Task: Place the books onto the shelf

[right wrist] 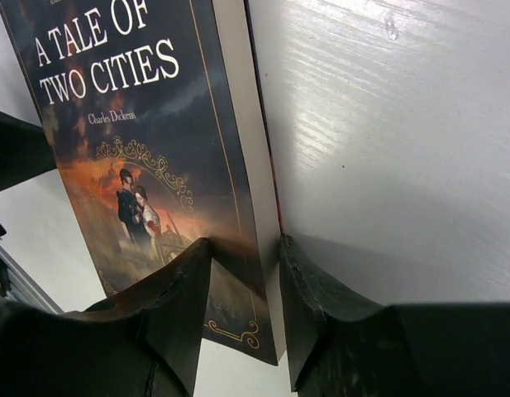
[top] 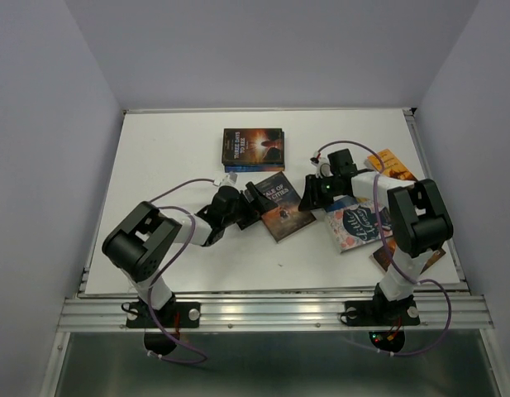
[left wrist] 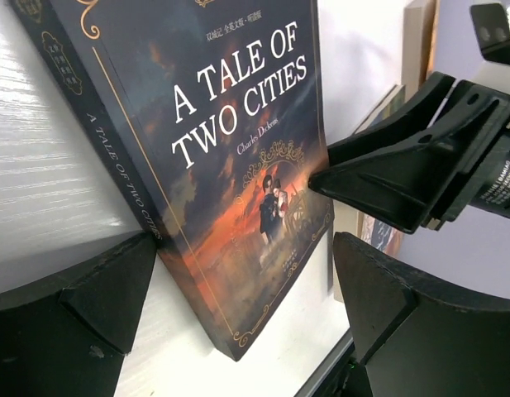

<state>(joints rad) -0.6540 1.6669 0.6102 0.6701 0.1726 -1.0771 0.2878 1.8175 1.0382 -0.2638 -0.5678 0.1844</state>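
**Pinching the A Tale of Two Cities paperback by its page edge**

Your right claw is closed on that paperback, with one finger on the cover and the other on the far side of the page edge. Your left claw stands wide at the spine side, one finger just beside the spine. The paperback is mid-surface. Behind it sits a Three Days to See stack. To its right lie a pink-teal book and, farther back, an orange book.
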